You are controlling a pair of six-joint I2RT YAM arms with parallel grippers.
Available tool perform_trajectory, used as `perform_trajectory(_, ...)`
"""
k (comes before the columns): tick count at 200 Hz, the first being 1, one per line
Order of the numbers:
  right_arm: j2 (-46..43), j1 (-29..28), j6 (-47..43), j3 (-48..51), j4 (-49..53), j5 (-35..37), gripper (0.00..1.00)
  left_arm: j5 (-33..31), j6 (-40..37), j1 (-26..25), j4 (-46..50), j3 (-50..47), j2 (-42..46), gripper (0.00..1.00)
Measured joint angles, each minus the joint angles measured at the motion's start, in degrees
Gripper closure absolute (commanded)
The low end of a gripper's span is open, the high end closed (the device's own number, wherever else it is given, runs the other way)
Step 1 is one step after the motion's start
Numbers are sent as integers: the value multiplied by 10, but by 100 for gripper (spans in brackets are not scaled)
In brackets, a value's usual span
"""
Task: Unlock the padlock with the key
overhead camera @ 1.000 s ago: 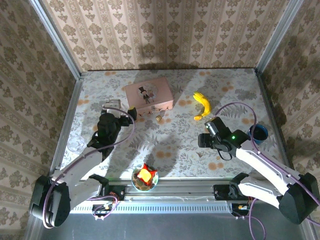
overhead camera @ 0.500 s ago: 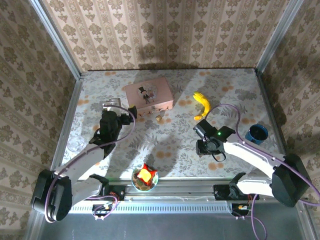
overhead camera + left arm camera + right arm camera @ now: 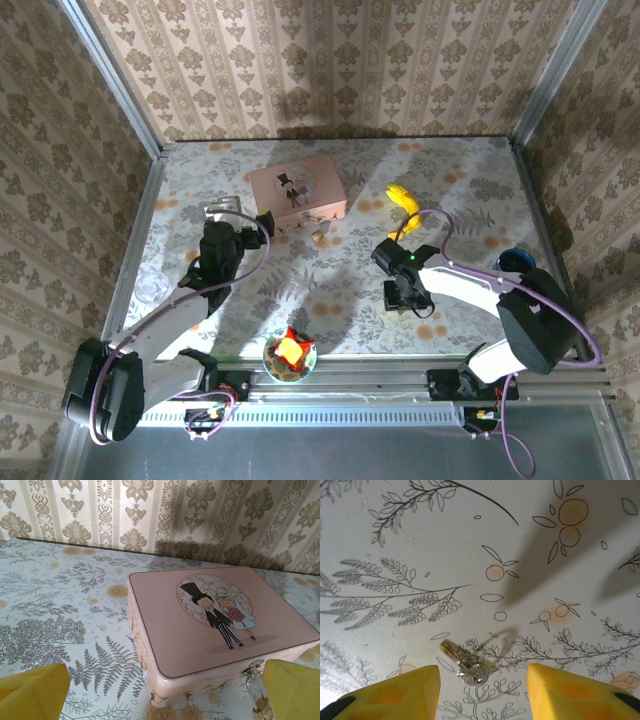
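Note:
The key [image 3: 465,663], small and silvery with a round head, lies flat on the patterned tablecloth in the right wrist view. My right gripper [image 3: 482,692] hangs open just above it, one yellow finger [image 3: 395,692] on each side, touching nothing. Seen from the top, the right gripper [image 3: 401,297] points down at mid-table. The brass padlock [image 3: 260,704] hangs by its thin shackle from the clasp of the pink box [image 3: 215,620]. From above, the padlock [image 3: 319,237] sits at the box's front edge. My left gripper [image 3: 165,702] is open, facing the box's near corner.
A yellow banana [image 3: 403,204] lies right of the pink box [image 3: 298,190]. A blue cup [image 3: 518,262] stands at the right, partly behind the arm. A bowl [image 3: 290,355] with red and yellow pieces sits at the near edge, and a clear glass [image 3: 152,290] at the left.
My right arm has swung left and inward across the table, and its open gripper now hangs over the key. The left arm has barely moved.

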State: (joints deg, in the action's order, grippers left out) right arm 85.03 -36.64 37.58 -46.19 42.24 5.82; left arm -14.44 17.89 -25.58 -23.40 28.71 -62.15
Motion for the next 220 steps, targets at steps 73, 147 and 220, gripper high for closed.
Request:
perform_trajectory(73,27,-1,21,0,-3,2,51,0,1,0,0,0,0,0)
perform_trajectory(147,0,-5,35,3,14,13,55,0,1,0,0,0,0,0)
perform_trajectory(220,-15,-9,51,9,21,13,55,0,1,0,0,0,0,0)
